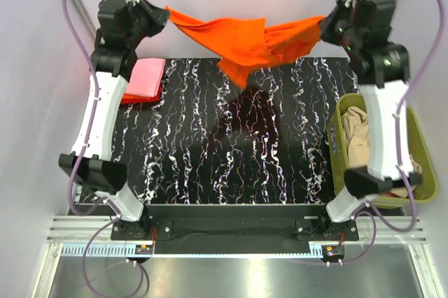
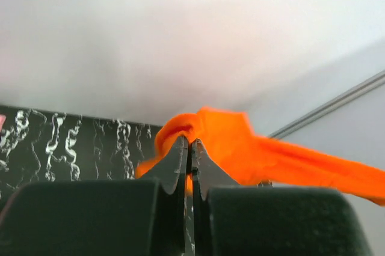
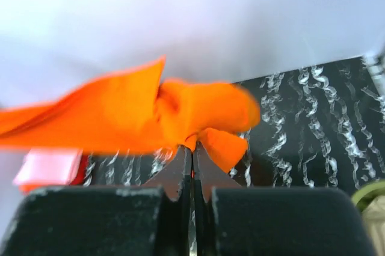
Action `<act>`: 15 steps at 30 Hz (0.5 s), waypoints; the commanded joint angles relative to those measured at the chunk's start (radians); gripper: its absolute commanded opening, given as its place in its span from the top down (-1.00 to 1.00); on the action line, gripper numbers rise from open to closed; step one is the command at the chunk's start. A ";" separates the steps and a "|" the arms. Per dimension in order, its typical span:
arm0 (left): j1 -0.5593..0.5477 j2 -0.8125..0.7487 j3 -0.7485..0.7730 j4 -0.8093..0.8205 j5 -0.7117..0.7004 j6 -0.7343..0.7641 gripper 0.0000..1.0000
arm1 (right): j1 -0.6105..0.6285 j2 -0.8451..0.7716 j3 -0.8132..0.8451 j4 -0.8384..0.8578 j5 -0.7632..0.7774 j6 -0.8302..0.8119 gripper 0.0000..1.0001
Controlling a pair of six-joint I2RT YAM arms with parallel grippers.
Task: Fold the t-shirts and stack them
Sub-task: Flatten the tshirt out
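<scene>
Item in hand: one bright orange t-shirt (image 1: 241, 43), hung in the air over the far edge of the desk (image 1: 231, 144), at 12 o'clock in the top view, clear of the surface. I hold it at both ends. My left pincer (image 1: 164, 15) is at 11 o'clock with its jaws pressed together on a bunched edge of the cloth. My right pincer (image 1: 323, 26) is at 1 o'clock, clamped the same way on the opposite edge. The span between them sags and twists, with a loose point dropping at the middle, so the shirt is not yet spread flat. Items already placed: a folded pink t-shirt (image 1: 145, 77) at 10 o'clock on the desk, resting on a red-orange t-shirt (image 1: 136, 100) of which only an edge shows. Items waiting: beige cloth (image 1: 357, 137), likely another shirt, in the olive basket (image 1: 420, 165) at 3 to 4 o'clock off the desk's right side. Step, as I judge it: spreading the orange shirt before folding, with at least two shirts stacked and at least one left. Next move, as I judge it: open the left pincer and let go of its edge while the cloth is still high over the far edge of the desk. Risk: uneven lowering could leave the centre bunched.
</scene>
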 commanded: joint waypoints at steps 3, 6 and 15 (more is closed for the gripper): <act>0.033 -0.203 -0.461 0.218 0.195 -0.021 1.00 | 0.006 -0.323 -0.503 0.081 -0.186 0.087 1.00; 0.050 -0.244 -0.720 0.278 0.224 0.013 1.00 | 0.006 -0.521 -0.909 0.238 -0.279 0.178 1.00; 0.067 0.120 -0.642 0.062 0.235 0.148 0.60 | 0.009 -0.679 -1.545 0.459 -0.347 0.333 1.00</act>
